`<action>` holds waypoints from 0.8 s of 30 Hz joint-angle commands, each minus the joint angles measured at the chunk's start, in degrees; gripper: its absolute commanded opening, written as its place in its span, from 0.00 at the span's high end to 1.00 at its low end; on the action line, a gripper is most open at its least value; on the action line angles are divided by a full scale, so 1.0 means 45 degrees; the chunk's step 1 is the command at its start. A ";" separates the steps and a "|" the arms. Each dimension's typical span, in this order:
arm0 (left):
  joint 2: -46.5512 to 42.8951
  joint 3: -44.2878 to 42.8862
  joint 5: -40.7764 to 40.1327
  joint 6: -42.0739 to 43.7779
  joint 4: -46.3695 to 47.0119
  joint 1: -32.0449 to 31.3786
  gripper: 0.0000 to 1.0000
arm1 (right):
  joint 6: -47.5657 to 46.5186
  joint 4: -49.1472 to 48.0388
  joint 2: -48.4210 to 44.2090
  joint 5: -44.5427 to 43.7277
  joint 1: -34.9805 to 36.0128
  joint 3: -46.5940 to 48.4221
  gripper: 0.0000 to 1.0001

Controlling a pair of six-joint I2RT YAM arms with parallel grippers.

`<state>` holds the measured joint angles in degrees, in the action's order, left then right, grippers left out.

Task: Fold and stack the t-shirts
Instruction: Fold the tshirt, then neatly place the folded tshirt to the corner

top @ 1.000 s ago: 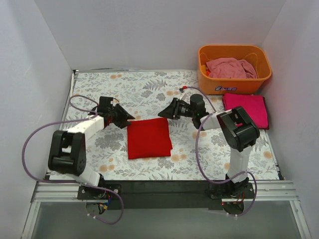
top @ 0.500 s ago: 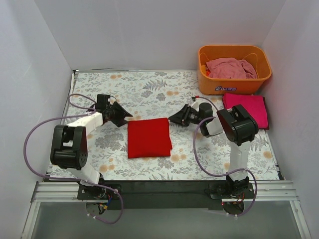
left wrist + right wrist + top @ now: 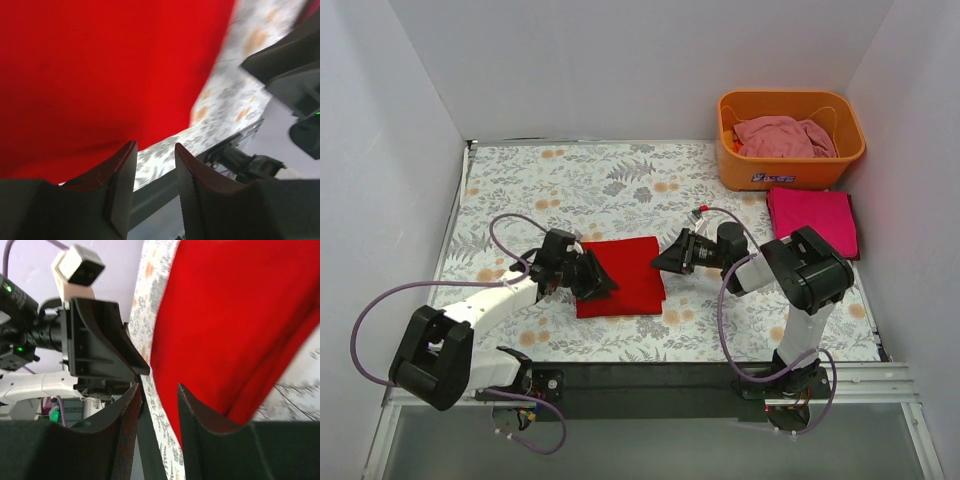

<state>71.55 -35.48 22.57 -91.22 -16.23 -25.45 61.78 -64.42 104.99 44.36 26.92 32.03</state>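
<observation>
A bright red t-shirt (image 3: pixel 625 272) lies folded into a rectangle on the floral table. My left gripper (image 3: pixel 601 284) is low over its left near edge, and in the left wrist view the jaws (image 3: pixel 155 148) stand open with nothing between them and red cloth (image 3: pixel 100 70) just beyond. My right gripper (image 3: pixel 663 262) is at the shirt's right edge, also open and empty (image 3: pixel 159 388), with red cloth (image 3: pixel 235 325) beside its fingertip. A magenta-pink t-shirt (image 3: pixel 812 220) lies folded at the right. The dusty pale pink t-shirt (image 3: pixel 782 135) sits crumpled in the basket.
The orange plastic basket (image 3: pixel 790 172) stands at the back right corner, just behind the magenta shirt. White walls enclose the table on three sides. The floral tablecloth (image 3: pixel 580 180) stretches behind the red shirt. A black rail (image 3: pixel 650 375) runs along the near edge.
My left arm has swung toward the near side, bringing its gripper onto the red shirt's left edge. The right gripper has dropped closer to the shirt's right edge. The shirts have not moved.
</observation>
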 commanded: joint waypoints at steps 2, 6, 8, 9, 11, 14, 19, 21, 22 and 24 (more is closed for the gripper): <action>-0.0177 0.1378 0.0200 -0.0822 0.0285 -0.0028 0.67 | -0.0134 -0.0898 0.1140 -0.0247 -0.0102 -0.0379 0.59; -0.0021 0.2142 0.0336 -0.0979 0.0325 -0.0028 0.68 | -0.0330 -0.0957 0.1649 -0.0326 -0.0355 -0.0886 0.59; -0.0214 0.2318 0.0376 -0.0960 0.0209 -0.0028 0.68 | -0.0330 -0.0918 0.1397 -0.0210 -0.0473 -0.1178 0.60; -0.0332 0.2319 0.0298 -0.0940 0.0053 -0.0028 0.68 | -0.0330 -0.0899 0.1183 -0.0170 -0.0590 -0.1239 0.60; -0.0702 0.2144 0.0045 -0.0765 -0.0569 -0.0028 0.66 | -0.0505 -0.0666 0.0461 0.0004 -0.0688 -0.1356 0.60; -0.1601 0.1345 -0.0287 -0.0279 -0.1661 -0.0086 0.59 | -0.1732 0.1204 -0.0905 -0.0110 -0.0922 -0.1259 0.59; -0.1781 -0.1306 -0.2161 0.1148 -0.3813 -0.0746 0.47 | -0.5540 0.9197 -0.3597 -0.2118 -0.1079 0.0223 0.58; -0.1507 -0.1975 -0.2610 0.1868 -0.4342 -0.1333 0.38 | -0.6845 1.1046 -0.4575 -0.3719 -0.1099 0.0692 0.54; -0.1060 -0.2326 -0.3115 0.2085 -0.4401 -0.2090 0.37 | -0.7182 1.2891 -0.4871 -0.4305 -0.1099 0.1158 0.52; -0.0493 -0.3185 -0.3916 0.2476 -0.4499 -0.2992 0.37 | -0.8079 1.4290 -0.5786 -0.5966 -0.1118 0.1552 0.43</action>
<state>66.72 -45.93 11.84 -85.54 -31.86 -34.06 36.75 -20.36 83.77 29.58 22.17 35.55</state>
